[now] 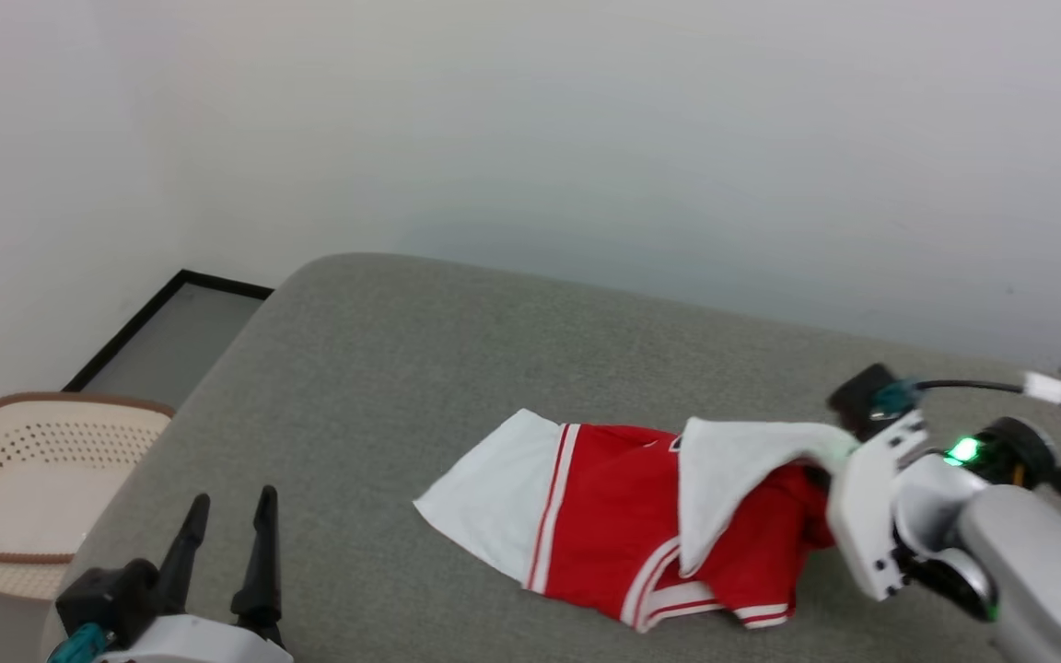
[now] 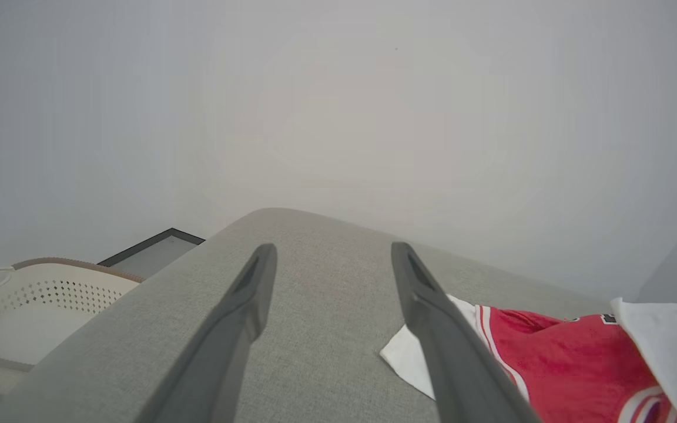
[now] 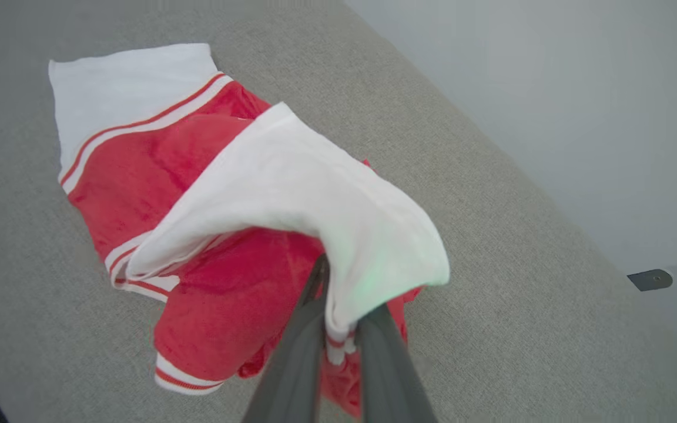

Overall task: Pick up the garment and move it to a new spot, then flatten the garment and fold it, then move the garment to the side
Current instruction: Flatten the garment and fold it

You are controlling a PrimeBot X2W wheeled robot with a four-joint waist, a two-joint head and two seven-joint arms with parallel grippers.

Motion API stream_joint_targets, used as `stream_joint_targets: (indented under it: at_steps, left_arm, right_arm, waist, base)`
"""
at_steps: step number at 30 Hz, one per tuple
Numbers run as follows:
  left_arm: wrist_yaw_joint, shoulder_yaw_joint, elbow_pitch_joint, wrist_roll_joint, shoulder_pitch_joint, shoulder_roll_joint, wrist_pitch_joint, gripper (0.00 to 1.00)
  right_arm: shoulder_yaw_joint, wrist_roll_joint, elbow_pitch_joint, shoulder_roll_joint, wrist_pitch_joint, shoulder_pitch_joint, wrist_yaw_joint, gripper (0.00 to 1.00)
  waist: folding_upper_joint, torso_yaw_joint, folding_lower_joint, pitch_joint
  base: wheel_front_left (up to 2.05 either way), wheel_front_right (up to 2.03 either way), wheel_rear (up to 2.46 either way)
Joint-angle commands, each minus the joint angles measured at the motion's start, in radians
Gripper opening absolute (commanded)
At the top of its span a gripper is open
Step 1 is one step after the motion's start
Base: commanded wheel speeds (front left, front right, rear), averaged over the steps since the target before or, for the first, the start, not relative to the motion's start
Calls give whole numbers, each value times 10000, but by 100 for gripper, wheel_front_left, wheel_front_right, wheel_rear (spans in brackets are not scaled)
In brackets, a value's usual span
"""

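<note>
The garment [image 1: 613,516] lies crumpled on the grey padded surface [image 1: 420,368], red with white sleeves and striped trim. One white sleeve [image 1: 494,488] is spread flat to the left. The other sleeve [image 3: 291,194] is lifted and draped back over the red body. My right gripper [image 3: 341,320] is shut on that sleeve's hem, its fingertips partly covered by cloth. The lettering is almost wholly hidden in the folds. My left gripper [image 1: 228,525] hangs open at the lower left, well clear of the garment [image 2: 562,364], with nothing between its fingers [image 2: 244,317].
A cream perforated laundry basket [image 1: 33,488] stands on the floor off the surface's left edge. Behind it a black-framed panel [image 1: 171,331] lies by the wall. A pale wall runs along the far side. Bare grey surface stretches left of and beyond the garment.
</note>
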Motion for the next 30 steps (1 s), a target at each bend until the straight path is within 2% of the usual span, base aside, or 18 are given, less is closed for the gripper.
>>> stream_joint_targets:
  at_steps: [1,11,18,20,21,22,26,30]
  left_arm:
    - [-87,108,-30,89,112,-69,-14,100]
    - [-267,305,54,338,227,-431,-14,100]
    - [-322,199,186,399,147,-527,-14,100]
    - [-333,192,198,404,87,-548,-14,100]
    - [-337,192,218,397,68,-551,-14,100]
    - [-340,138,272,419,60,-529,-14,100]
    - [-328,161,291,402,33,-515,-14,100]
    - [-333,161,200,284,126,-571,-14,100]
  right_arm:
    - [-306,181,-89,-150,-180,279,-14,0]
    - [-2102,-187,12,-771,-453,1856,-15,0]
    - [-2670,-694,346,-659,-415,2540,-15,0]
    - [-2624,-719,485,-515,-394,2556,-15,38]
    - [-2580,-802,588,-491,-352,2507,-15,88]
    - [-2502,-880,666,-473,-317,2423,-15,100]
    - [-2494,-816,742,-377,-141,1978,-15,100]
    - [-2615,-692,426,-541,-62,1802,-15,100]
  waist:
    - [-1,-87,0,20]
    - [-1,-518,0,171]
    - [-1,-807,0,306]
    - [-1,-890,0,348]
    - [-1,-926,0,370]
    - [-1,-959,0,390]
    - [-1,-1096,0,419]
    - [-1,-1201,0,373]
  base:
    - [0,0,0]
    - [0,0,0]
    - [0,0,0]
    - [0,0,0]
    - [0,0,0]
    - [0,0,0]
    - [0,0,0]
    - [0,0,0]
